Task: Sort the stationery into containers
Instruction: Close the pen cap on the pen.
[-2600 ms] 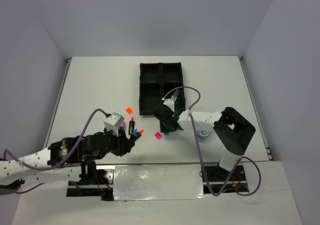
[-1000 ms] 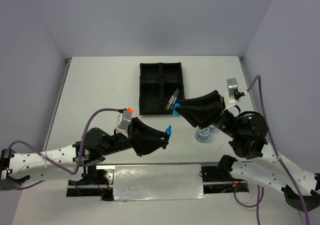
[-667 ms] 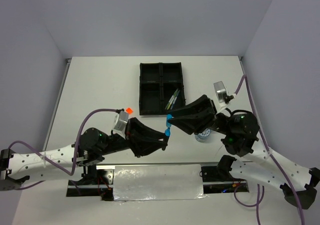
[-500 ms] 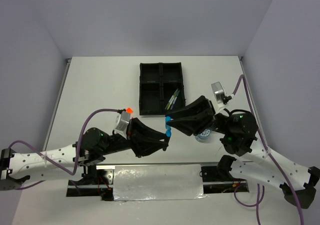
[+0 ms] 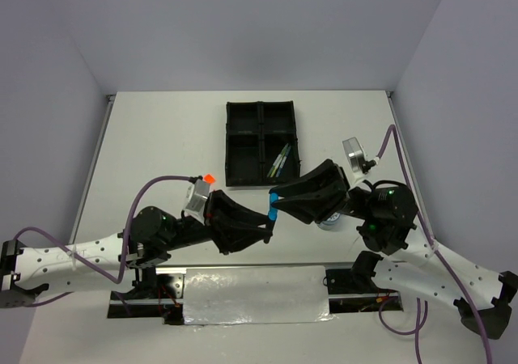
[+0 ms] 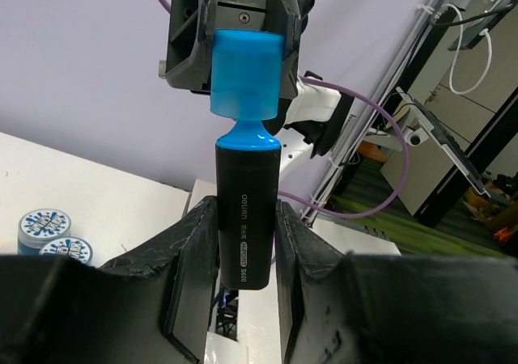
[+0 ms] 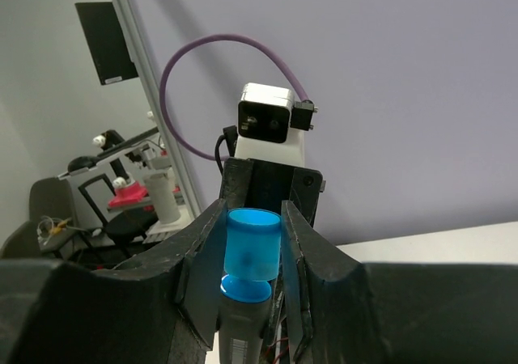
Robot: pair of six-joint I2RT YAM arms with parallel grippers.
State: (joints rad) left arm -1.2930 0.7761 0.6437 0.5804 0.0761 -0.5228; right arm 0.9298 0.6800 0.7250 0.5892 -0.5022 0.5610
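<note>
Over the white table (image 5: 162,137), enclosed by pale lilac walls, the left gripper (image 6: 247,230) clamped the barrel of a blue-capped highlighter (image 6: 246,247), held in mid-air near the black tray (image 5: 243,129). The right gripper (image 7: 252,255) had its fingers closed, apparently firmly, on the cap (image 6: 245,65). Two blue-white rolls (image 6: 44,234) lay on the table.

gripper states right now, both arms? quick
Left gripper: closed, holding the blue-capped highlighter by its black body.
Right gripper: closed on the same highlighter's blue cap.
</note>
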